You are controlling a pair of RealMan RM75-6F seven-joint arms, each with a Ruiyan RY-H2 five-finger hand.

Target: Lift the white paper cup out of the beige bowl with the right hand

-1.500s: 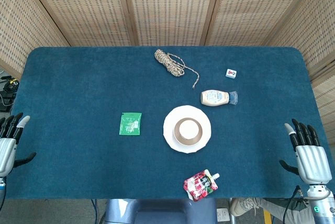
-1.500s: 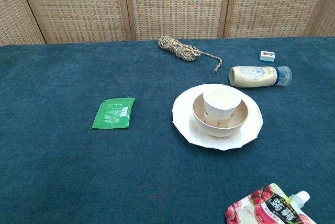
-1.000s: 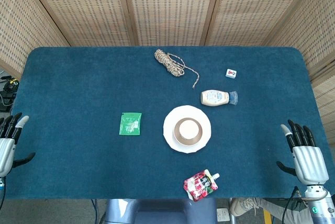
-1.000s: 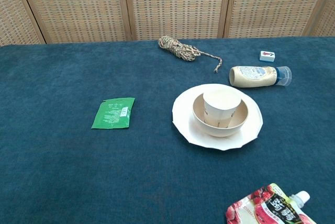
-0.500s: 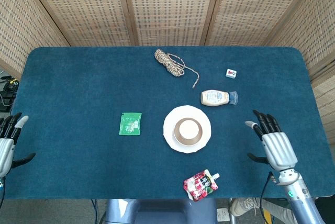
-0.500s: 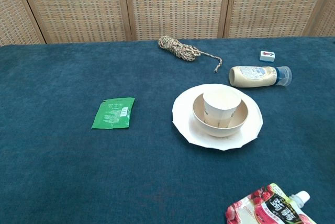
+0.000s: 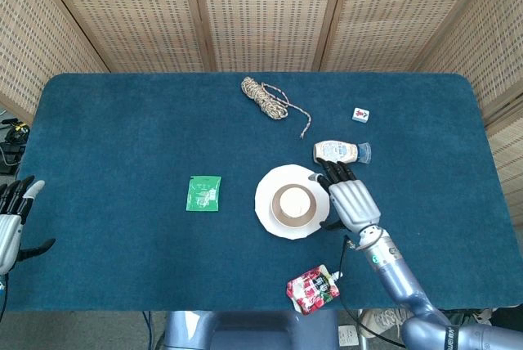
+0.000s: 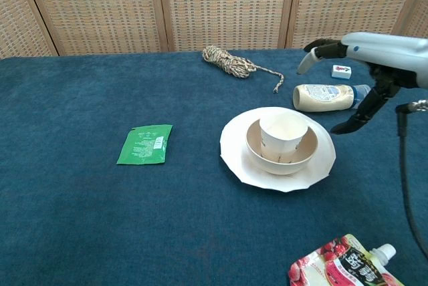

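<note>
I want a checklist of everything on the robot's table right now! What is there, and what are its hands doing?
Surface: blue felt table, flat.
Job's things: white paper cup upright inside the beige bowl; the bowl sits on a white plate.
Clutter: green packet; coiled rope; bottle lying on its side; small tile; red pouch at the near edge.
Hands: right hand open beside the plate, not touching the cup; left hand open at the table's left edge.
Cables: black cable hanging from the right arm.
Surroundings: woven screen panels behind the table.
</note>
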